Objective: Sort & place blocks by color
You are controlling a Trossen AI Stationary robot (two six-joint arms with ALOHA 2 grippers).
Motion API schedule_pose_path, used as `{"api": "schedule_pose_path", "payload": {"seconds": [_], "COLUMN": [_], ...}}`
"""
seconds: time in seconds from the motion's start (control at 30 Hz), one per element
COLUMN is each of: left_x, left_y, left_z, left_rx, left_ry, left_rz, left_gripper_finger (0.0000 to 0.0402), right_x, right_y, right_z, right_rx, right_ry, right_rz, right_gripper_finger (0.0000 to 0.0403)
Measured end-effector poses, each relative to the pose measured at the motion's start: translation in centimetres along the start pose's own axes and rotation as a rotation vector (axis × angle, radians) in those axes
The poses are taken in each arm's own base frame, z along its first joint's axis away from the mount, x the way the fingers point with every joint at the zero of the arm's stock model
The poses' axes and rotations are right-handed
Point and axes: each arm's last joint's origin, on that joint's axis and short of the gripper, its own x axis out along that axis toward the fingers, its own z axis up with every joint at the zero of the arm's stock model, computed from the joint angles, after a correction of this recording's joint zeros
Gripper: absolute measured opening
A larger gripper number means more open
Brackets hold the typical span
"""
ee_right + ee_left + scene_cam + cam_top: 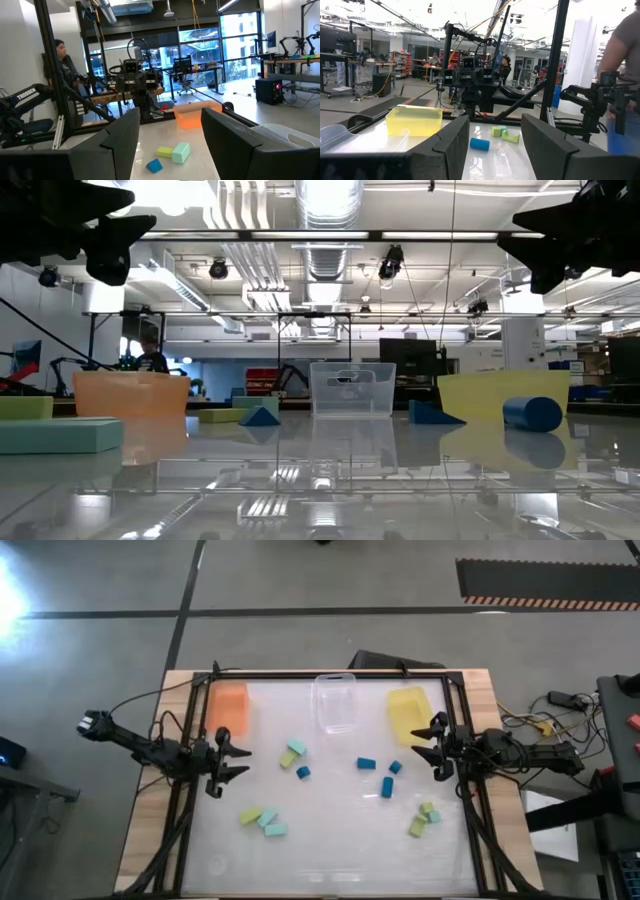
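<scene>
A light teal block (58, 435) is lying nearest the low camera on the glossy white table (330, 840), with a yellow-green one just behind it. The other blocks are sitting scattered in loose groups: a yellow-green and teal trio (263, 821) toward the front left, a small mixed group (294, 757) near the middle, three darker blue blocks (380, 774) right of centre, and a yellow-green and teal cluster (424, 819) at the front right. None is lying in the orange tray (229, 705), the clear tray (336, 703) or the yellow tray (407, 710) lined along the far edge. The left gripper (232, 761) is hovering at the table's left side with fingers spread wide and holding nothing; the right gripper (432, 747) is hovering at the right side beside the yellow tray, likewise spread and empty.
</scene>
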Motion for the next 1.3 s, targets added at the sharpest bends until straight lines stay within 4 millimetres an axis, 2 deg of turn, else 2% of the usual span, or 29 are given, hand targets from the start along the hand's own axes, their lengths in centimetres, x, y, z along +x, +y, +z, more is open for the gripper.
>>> {"api": "schedule_pose_path", "payload": {"seconds": [0.6,0.87,0.93,1.07,1.3], "left_x": [0.0,0.0,0.0,-0.2,-1.0], "left_y": [0.0,0.1,0.0,0.1,0.3], "left_z": [0.0,0.3,0.6,1.9,4.3], "left_rx": [0.000,-0.007,-0.056,-0.220,-0.333], "left_ry": [0.000,-0.026,-0.064,-0.187,-0.432], "left_rz": [0.000,0.023,0.020,0.001,-0.032], "left_gripper_finger": [0.0164,0.0164,0.0164,0.0164,0.0164], "right_x": [0.0,0.0,-0.1,-0.2,-0.5], "right_y": [0.0,0.0,0.0,-0.3,-0.9], "right_z": [0.1,0.8,1.1,1.8,2.5], "right_rx": [0.024,0.369,0.442,0.463,0.531], "right_ry": [-0.006,-0.084,-0.123,-0.221,-0.369], "right_rz": [0.001,0.006,-0.005,-0.095,-0.309], "right_gripper_finger": [0.0203,0.0203,0.0203,0.0203,0.0203]}}
